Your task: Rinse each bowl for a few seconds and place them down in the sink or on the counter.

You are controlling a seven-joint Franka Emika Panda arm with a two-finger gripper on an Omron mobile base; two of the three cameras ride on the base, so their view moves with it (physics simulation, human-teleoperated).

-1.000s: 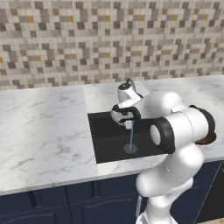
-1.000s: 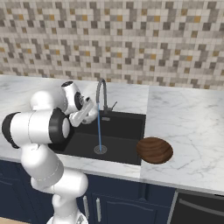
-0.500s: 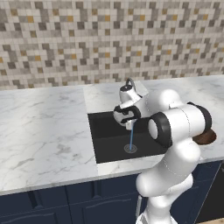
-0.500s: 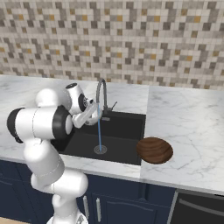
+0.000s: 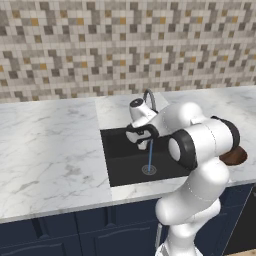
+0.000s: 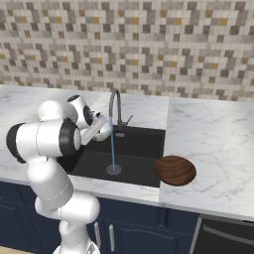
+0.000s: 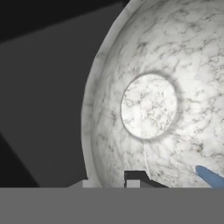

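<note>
A: Hand view first: what does the tool have?

B: It is pinching the rim of the pale speckled bowl. One dark fingertip sits against the bowl's inner wall near the rim, and the bowl's round flat bottom faces the camera. A blue streak of water crosses the inside wall at the lower right.

A: And where is that bowl relative to the sink?

B: Above the black sink, held up near the gooseneck faucet. In the right base view the pale bowl sits at the end of the arm, just beside the thin blue stream that falls from the spout to the round drain. In the left base view the tool hangs over the back part of the sink, with the stream dropping just beside it to the drain (the bowl itself is mostly hidden by the wrist there).

A: The other bowl?

B: The dark brown wooden bowl rests on the white marble table, touching the sink's right edge. From the left base view only a brown sliver of it peeks past the arm's elbow.

A: Anything behind the sink?

B: The mosaic tile wall rises at the back of the table.
</note>
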